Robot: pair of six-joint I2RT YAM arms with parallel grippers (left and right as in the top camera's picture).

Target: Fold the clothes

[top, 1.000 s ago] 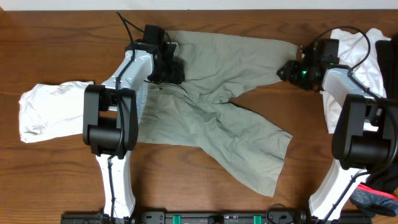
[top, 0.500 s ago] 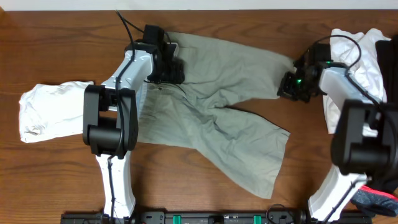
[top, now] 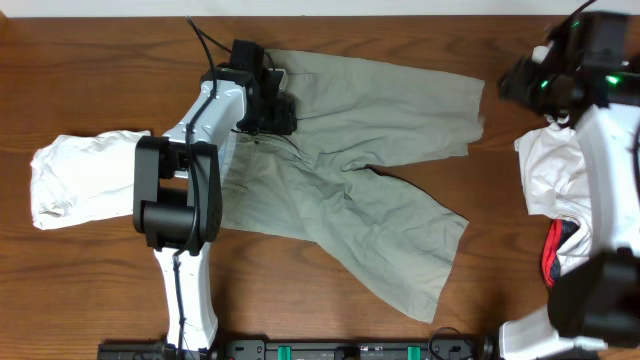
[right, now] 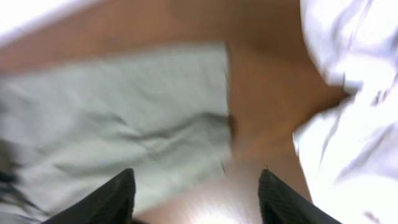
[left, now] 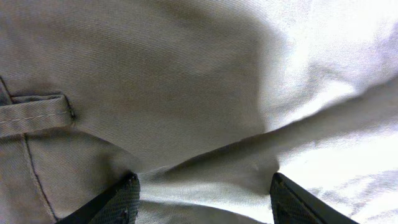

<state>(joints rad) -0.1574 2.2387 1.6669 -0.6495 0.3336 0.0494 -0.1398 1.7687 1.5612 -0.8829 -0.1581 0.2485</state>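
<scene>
With the large khaki-beige fabric shorts (top: pixel 360 190) lying spread on the brown wooden tabletop (top: pixel 80 100), the left gripper (left: pixel 205 196) is resting partly open at the waist while the right gripper (right: pixel 196 177) is hovering open and empty off the hem, risking a missed pinch.

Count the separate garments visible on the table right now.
4: khaki shorts spread centre, a white garment at the left edge, another white one on the right, a red-trimmed dark piece below it. The right arm may hide more.

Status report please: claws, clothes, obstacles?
Left claw open on large khaki fabric shorts. Right claw open, empty, off the cloth. Shorts spread, unfolded. Nothing blocking.
</scene>
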